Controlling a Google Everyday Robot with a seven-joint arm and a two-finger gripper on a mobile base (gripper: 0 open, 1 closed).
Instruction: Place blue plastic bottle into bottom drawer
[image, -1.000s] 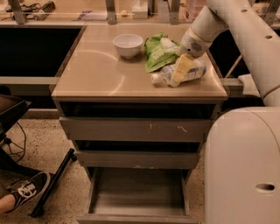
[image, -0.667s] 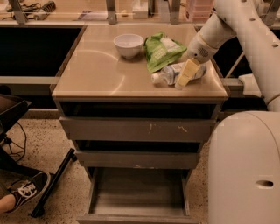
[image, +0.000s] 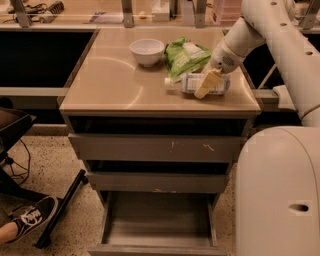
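Grasp step: gripper (image: 209, 82) sits over the bottle (image: 186, 83), far right, closure cannot be told; next, lift toward the open bottom drawer (image: 157, 220).

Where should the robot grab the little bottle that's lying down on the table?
Around its middle, coming straight down from above. The blue plastic bottle lies flat on its side on the countertop, cap pointing left, so its round body is narrowest across. The green bag sits close behind it, so a sideways approach looks crowded. The gripper is right over the body.
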